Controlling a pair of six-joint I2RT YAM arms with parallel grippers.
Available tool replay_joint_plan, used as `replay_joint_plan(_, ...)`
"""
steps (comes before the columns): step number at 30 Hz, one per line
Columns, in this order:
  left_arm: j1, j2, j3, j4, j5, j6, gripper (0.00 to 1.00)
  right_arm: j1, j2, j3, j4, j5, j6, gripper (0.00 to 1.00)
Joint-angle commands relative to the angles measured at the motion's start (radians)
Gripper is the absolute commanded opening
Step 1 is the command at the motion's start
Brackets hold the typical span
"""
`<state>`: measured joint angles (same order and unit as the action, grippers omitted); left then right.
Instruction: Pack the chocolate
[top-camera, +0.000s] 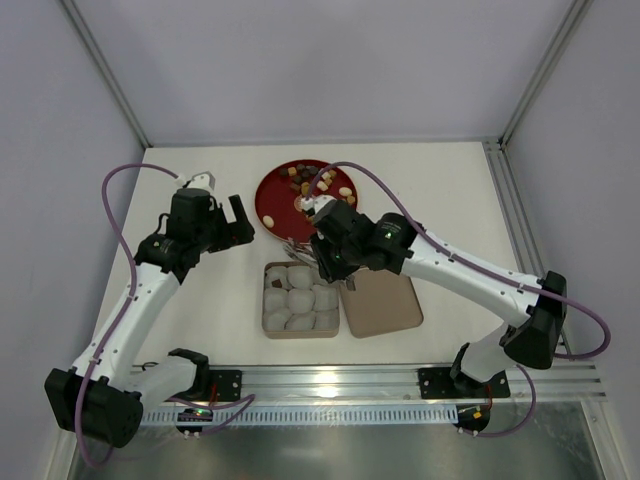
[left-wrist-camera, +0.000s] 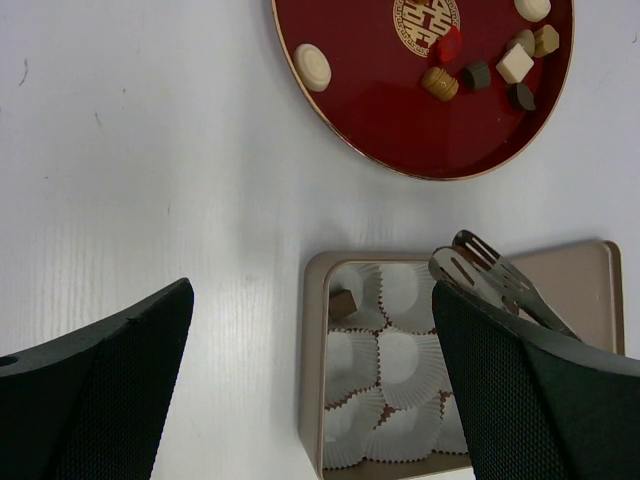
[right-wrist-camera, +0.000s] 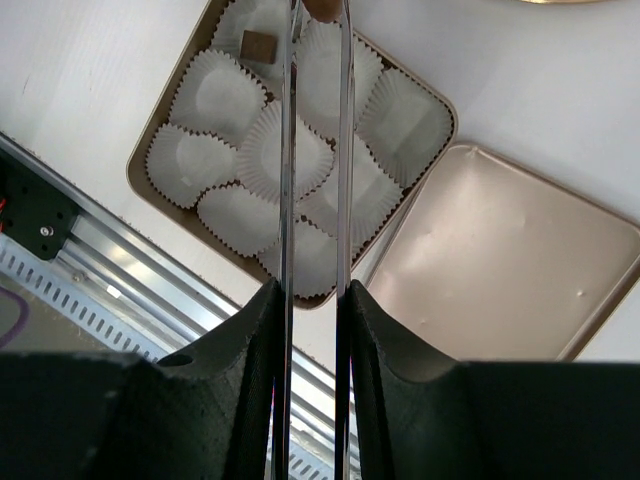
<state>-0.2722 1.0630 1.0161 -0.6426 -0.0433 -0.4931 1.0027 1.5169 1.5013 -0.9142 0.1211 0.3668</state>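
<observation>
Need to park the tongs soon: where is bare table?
Bare table left of the tin and red plate, and right of the lid. Crowded between plate and tin, where the right end effector holds the tongs.

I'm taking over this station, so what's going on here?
The right arm's fingers are shut on metal tongs, held over the box of paper cups. One dark chocolate sits in a corner cup; the other cups look empty. The other chocolates lie on the red plate beyond the box. The left arm's fingers are open and hold nothing, above the table left of the box.
</observation>
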Motion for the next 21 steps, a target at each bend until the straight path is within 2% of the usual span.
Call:
replay_joint_plan(1, 0.007, -0.009, -0.008, 0.035, 0.003, -0.007, 1.00, 0.022, -0.055, -0.042, 0.023, 0.034, 0.055, 0.28)
replay_joint_plan(11, 0.008, -0.008, -0.010, 0.035, 0.003, -0.006, 1.00, 0.057, -0.080, -0.168, 0.070, 0.018, 0.089, 0.28)
replay_joint_plan(21, 0.008, -0.005, -0.010, 0.035, 0.002, -0.007, 1.00, 0.074, -0.043, -0.184, 0.083, 0.023, 0.092, 0.28)
